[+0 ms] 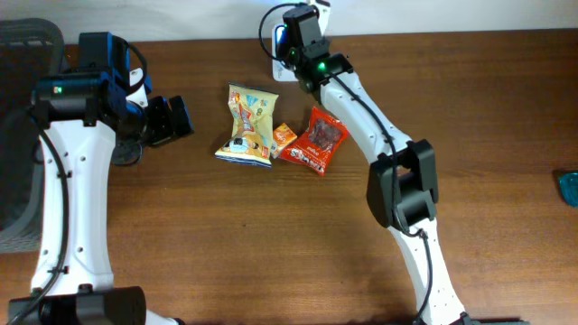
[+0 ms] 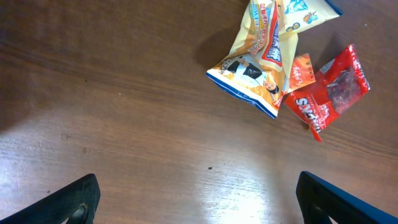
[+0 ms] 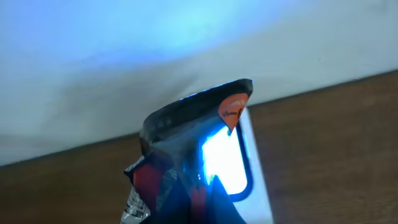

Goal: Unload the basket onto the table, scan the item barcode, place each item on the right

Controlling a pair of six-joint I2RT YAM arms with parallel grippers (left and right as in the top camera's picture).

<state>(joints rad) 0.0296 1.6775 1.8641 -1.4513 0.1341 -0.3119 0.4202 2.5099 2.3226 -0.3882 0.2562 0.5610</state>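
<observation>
The right pincer (image 1: pixel 293 50) is reaching to the middle of the far edge of the table (image 1: pixel 226 235), where the scanner (image 3: pixel 230 112) is standing with its window glowing blue. The jaws are fully closed, and in the right wrist view they appear to be pinching a dark packet (image 3: pixel 144 186) with red and white print, the item being scanned. It is being held right beside the lit window, most likely so that the printed face catches the beam. Whether the barcode is actually facing the glass cannot be told, since the blue glare is washing out the print. In the overhead view the arm is hiding the packet. The left pincer (image 1: pixel 178 117) is hanging near the left edge of the table with its jaws spread as wide as they go and nothing between them. It is pointing toward the 3 other items, probably waiting clear of the working arm. Those 3 are lying together between the 2 arms, closer to the far edge than the near one: a yellow snack bag (image 1: pixel 246 126), a small orange sachet (image 1: pixel 284 137) touching it, and a red packet (image 1: pixel 316 140) overlapping the sachet's other side. By this reading the scan itself is under way. A slight turn of the wrist may be needed if the code is not being read.
</observation>
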